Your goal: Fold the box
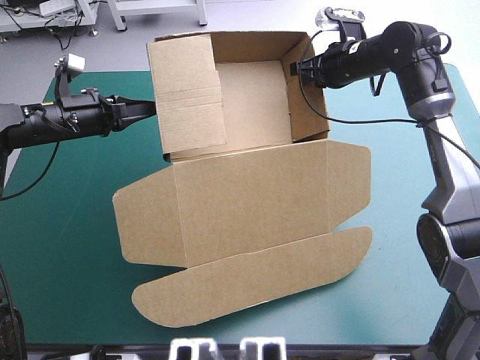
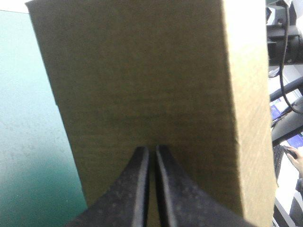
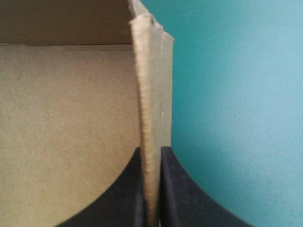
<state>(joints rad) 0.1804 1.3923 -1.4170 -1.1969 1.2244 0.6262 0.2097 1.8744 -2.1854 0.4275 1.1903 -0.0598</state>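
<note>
High view: box sits mid-table on the teal-green cover, tray part in upper centre of frame, lid flat toward lower centre with its side flaps and curved front flap spread out

Far wall and right wall stand up. The left wall is a tall creased panel leaning in over the tray, not yet tucked down

From left of frame the left gripper reaches in, fingers clenched into one point, tip touching the outside of the left wall. My read: the closed tip serves as a pusher to tip that panel inward

Left wrist view: left gripper, black fingers meet with only a slit between, nothing gripped, box straight ahead of them, cover beside it

At upper right of the high view the right gripper is at the far end of the right wall

Right wrist view: right gripper pinched on that wall's top edge, board running between the fingers, tray inside on one side, cover on the other. So it is grasping the box, likely to stop the tray sliding or the wall splaying while the other arm pushes

Judgement: mid-task, side-wall fold in hand. The left wall needs folding down and tucking, lid untouched

Risk: the push skews the tray if the right grip slips
</note>
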